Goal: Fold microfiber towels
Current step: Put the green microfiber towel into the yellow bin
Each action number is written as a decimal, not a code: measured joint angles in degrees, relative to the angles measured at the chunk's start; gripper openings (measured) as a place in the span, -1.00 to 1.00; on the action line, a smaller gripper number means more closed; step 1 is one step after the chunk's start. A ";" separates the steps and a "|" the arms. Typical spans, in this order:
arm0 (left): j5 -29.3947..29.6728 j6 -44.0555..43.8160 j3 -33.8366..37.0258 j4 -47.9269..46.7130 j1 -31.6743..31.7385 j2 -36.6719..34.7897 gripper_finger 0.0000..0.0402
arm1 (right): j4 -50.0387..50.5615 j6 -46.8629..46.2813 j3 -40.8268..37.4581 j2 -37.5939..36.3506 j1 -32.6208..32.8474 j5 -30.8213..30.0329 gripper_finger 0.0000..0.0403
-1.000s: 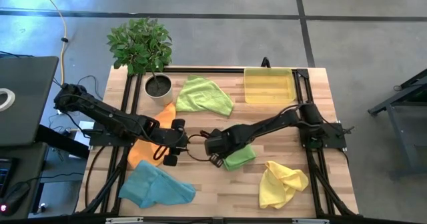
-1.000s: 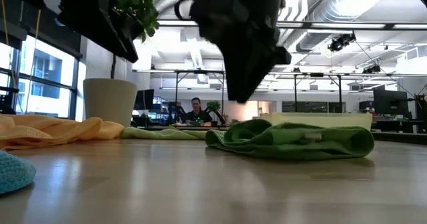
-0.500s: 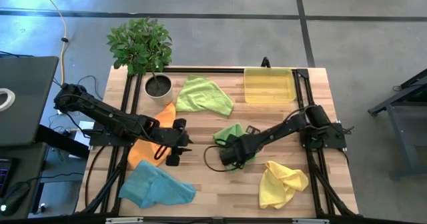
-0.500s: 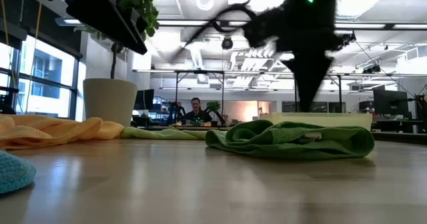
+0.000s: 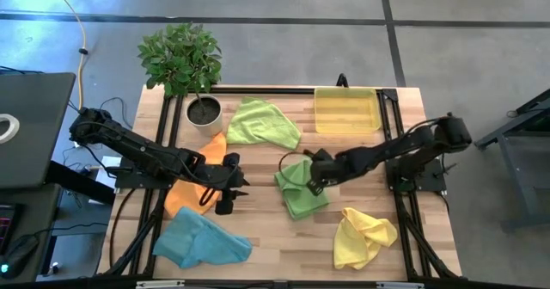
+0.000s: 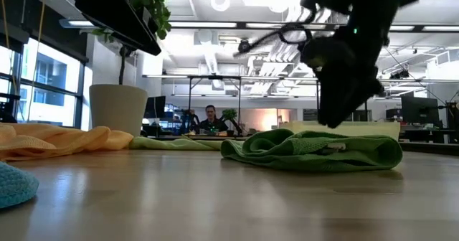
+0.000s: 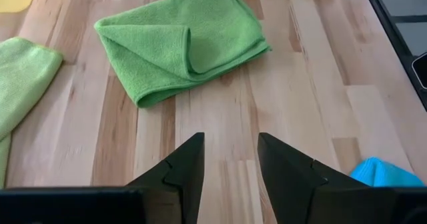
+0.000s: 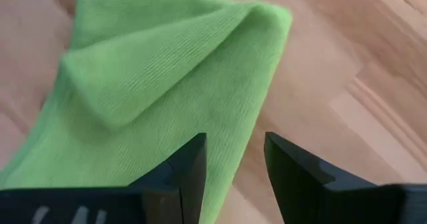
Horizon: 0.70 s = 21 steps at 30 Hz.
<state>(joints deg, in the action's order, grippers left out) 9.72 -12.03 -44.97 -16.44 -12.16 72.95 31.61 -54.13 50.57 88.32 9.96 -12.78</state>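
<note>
The green towel (image 5: 300,188) lies part-folded mid-table, below the yellow tray (image 5: 346,110), the right claw (image 5: 314,180) released above it, left claw (image 5: 234,184) open; next, grip 1 edge.

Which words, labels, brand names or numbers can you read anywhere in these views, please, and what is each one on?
None can be read.
The folded green microfiber towel seems to carry a small pale tag in the low view; any print on it is too small to read.
The yellow tray, the plant pot and the wooden table show no lettering.
Nothing legible shows in the room behind.
</note>
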 joint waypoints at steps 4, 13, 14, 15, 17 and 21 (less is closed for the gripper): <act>0.02 0.00 0.00 0.03 0.00 0.00 -0.36 | -10.94 -0.07 -6.34 -0.29 -2.03 4.52 -0.26; 0.03 0.17 0.00 -0.03 0.51 0.00 -0.36 | -17.91 0.63 -8.75 3.42 -2.81 7.35 -0.07; 0.03 0.20 0.00 -0.05 0.72 0.00 -0.36 | -18.22 0.62 -8.70 4.08 -2.80 7.51 -0.07; 0.04 0.20 0.00 -0.03 0.99 0.00 -0.36 | -18.52 0.62 -8.52 4.89 -2.85 7.92 -0.07; 0.04 0.21 0.00 -0.04 1.69 0.00 -0.36 | -18.92 0.62 -8.45 6.22 -2.85 8.28 -0.07; 0.15 1.05 0.00 -0.10 3.05 0.00 -0.36 | -19.47 0.21 -8.23 7.27 -2.78 6.58 -0.17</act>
<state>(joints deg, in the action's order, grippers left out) 9.87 -10.98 -44.97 -16.54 -9.12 72.95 12.15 -53.92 42.35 95.59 7.18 -6.20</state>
